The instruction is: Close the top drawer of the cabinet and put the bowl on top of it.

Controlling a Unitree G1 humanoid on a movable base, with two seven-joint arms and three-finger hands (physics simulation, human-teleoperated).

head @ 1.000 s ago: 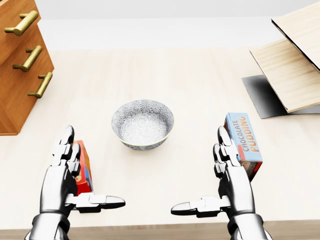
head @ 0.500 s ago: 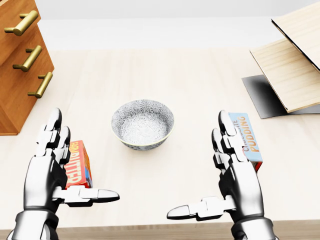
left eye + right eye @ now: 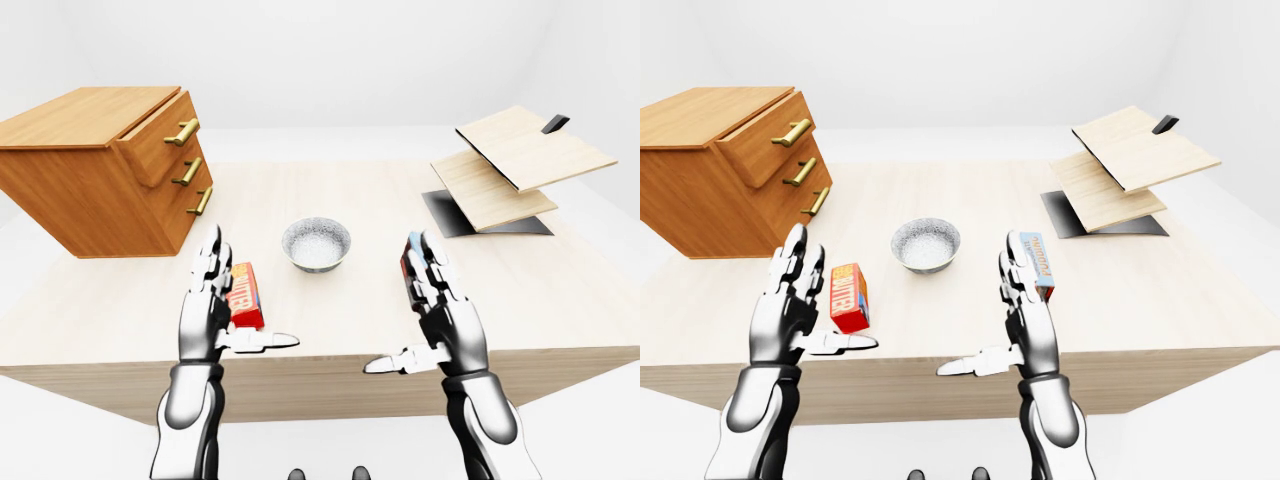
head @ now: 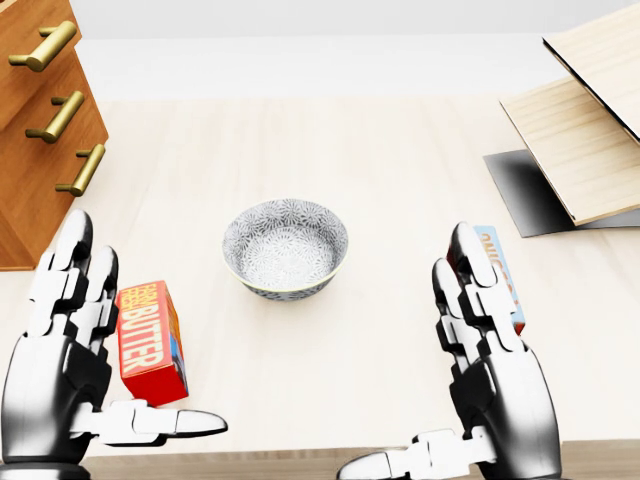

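**Silver hands held open, bowl on the table between them**

Chrome-grey and empty, the left hand (image 4: pixel 58 355) and the right hand (image 4: pixel 497 385) fill the bottom corners of the head view. Both have their fingers spread and pointing up the frame, thumbs turned inward toward each other, clamped on nothing. They hang over the bottom edge of the pale wooden table (image 4: pixel 390 150).

Just beside the left hand's fingers lies a red butter box (image 4: pixel 150 340). A blue pudding box (image 3: pixel 1037 262) sits partly hidden behind the right hand's fingers. Further up, near the middle of the head view, the patterned grey bowl (image 4: pixel 285 248) stands upright on the table, apart from both boxes and both hands.

At the upper left of the left-eye view stands the wooden cabinet (image 3: pixel 85 185) with brass handles. Its top drawer (image 3: pixel 158 135) juts out past the two drawer fronts below. At the upper right, well apart from the bowl, tilted light wooden boards (image 3: pixel 515 155) rest over a dark plate (image 3: pixel 440 208).
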